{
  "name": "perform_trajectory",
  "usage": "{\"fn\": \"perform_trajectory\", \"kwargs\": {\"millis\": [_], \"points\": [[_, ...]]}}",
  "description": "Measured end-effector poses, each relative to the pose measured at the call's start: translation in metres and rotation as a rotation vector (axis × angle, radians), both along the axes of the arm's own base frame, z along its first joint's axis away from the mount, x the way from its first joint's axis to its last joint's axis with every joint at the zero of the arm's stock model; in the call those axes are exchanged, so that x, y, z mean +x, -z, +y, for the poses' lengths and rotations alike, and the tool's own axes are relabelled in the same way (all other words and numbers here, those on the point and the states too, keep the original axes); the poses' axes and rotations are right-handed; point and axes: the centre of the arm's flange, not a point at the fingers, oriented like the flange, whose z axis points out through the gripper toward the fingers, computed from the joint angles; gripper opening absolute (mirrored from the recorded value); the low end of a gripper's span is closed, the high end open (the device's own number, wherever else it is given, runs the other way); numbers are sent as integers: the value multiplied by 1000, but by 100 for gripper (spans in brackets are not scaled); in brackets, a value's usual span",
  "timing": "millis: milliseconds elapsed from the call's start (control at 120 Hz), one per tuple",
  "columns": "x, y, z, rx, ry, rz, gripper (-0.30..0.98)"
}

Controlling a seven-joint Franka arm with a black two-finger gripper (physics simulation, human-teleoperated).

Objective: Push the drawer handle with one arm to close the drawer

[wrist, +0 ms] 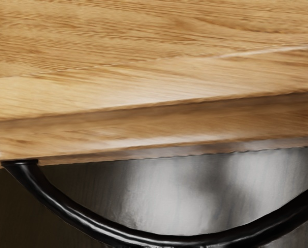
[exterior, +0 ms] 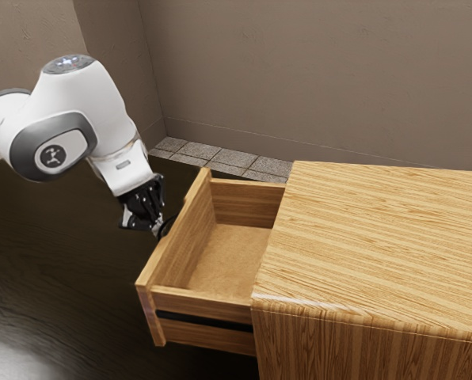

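The gripper (exterior: pixel 157 229) is at the outer face of the pulled-out drawer (exterior: pixel 234 257), with its tips at the dark curved handle (exterior: pixel 168 226). Whether its fingers are open or shut cannot be made out. In the wrist view the black arched handle (wrist: pixel 159 239) bows out from the wooden drawer front (wrist: pixel 159 126), its middle at the lower edge, just under the hand. The drawer stands well out from the wooden cabinet (exterior: pixel 371 237), and its inside holds nothing visible.
Beneath the arm and drawer lies a dark wood-grain surface (exterior: pixel 62 269). Behind are a tiled floor strip (exterior: pixel 220 155) and a plain wall (exterior: pixel 315 79). The cabinet fills the exterior view's right side.
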Motion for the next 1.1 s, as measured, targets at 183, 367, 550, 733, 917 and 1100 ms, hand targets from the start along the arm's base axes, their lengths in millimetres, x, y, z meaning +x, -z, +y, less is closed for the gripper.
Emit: {"fn": "perform_trajectory", "kwargs": {"millis": [183, 367, 550, 733, 917, 1100], "points": [[-2, -4, -19, -18, 28, -4, -10], [-1, -7, -35, -37, 41, -3, -10], [0, -12, -64, -47, 71, -5, -10], [0, -16, -96, -48, 105, -9, -10], [2, -11, -126, -45, 135, 4, -10], [2, -18, -144, -50, 147, -7, -10]]}}
